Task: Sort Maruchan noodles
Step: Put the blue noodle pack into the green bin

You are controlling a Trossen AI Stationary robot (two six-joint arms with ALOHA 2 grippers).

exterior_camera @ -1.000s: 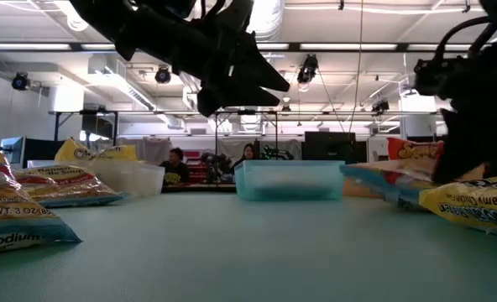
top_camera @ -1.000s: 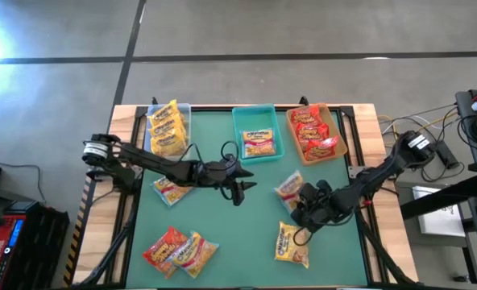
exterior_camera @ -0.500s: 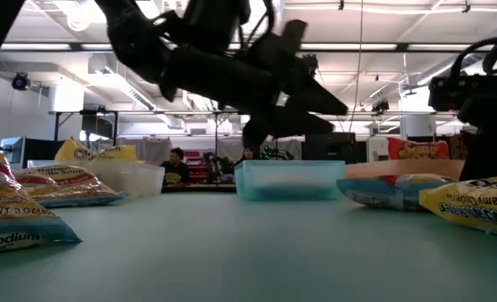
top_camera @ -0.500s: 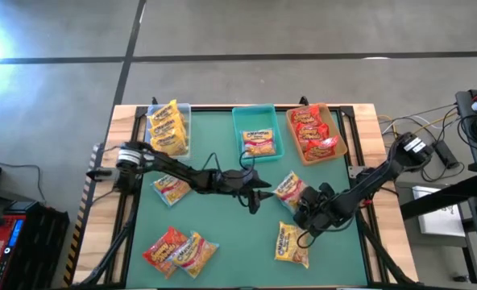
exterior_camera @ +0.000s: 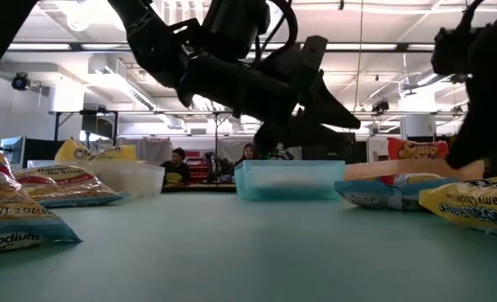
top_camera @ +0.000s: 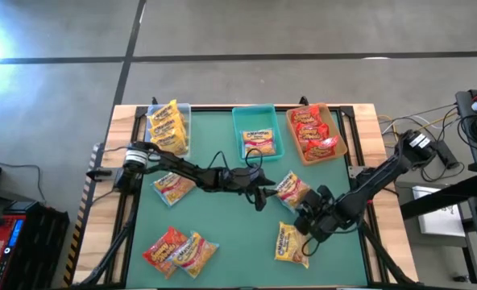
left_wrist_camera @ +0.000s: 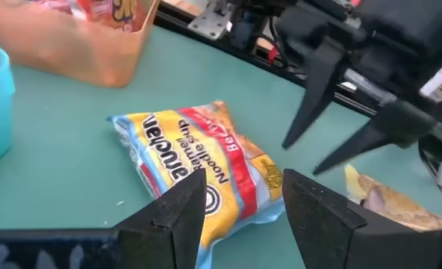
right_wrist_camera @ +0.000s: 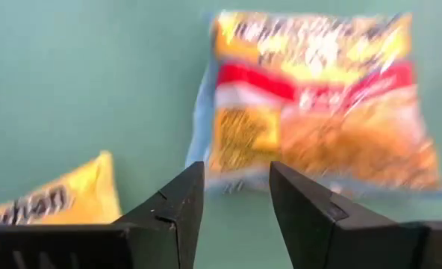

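Observation:
Several Maruchan packets lie flat on the green table. One yellow, red and blue packet (top_camera: pixel 291 189) (left_wrist_camera: pixel 198 168) (right_wrist_camera: pixel 318 104) lies between my two grippers. My left gripper (top_camera: pixel 260 200) (left_wrist_camera: pixel 243 213) hovers open just left of it, above the table. My right gripper (top_camera: pixel 304 216) (right_wrist_camera: pixel 232 202) hovers open at its near right side, touching nothing. Another yellow packet (top_camera: pixel 291 244) (right_wrist_camera: pixel 57 202) lies nearer the table's near edge. One packet (top_camera: pixel 172 187) lies at the left and two packets (top_camera: pixel 178 251) at the near left.
Along the far edge stand a clear bin (top_camera: pixel 184 109) with yellow packets, a teal bin (top_camera: pixel 240 133) with one packet and a tan bin (top_camera: pixel 340 137) with red packets. Bare green table shows in the middle (top_camera: pixel 222 217). People sit in the room beyond the table (exterior_camera: pixel 175 164).
My left gripper has reached toward the table's right, from under the teal bin to just beside the middle packet, and has sunk lower. My right gripper has drawn back a little toward the near edge, uncovering that packet. That packet has shifted slightly; no other packet has moved.

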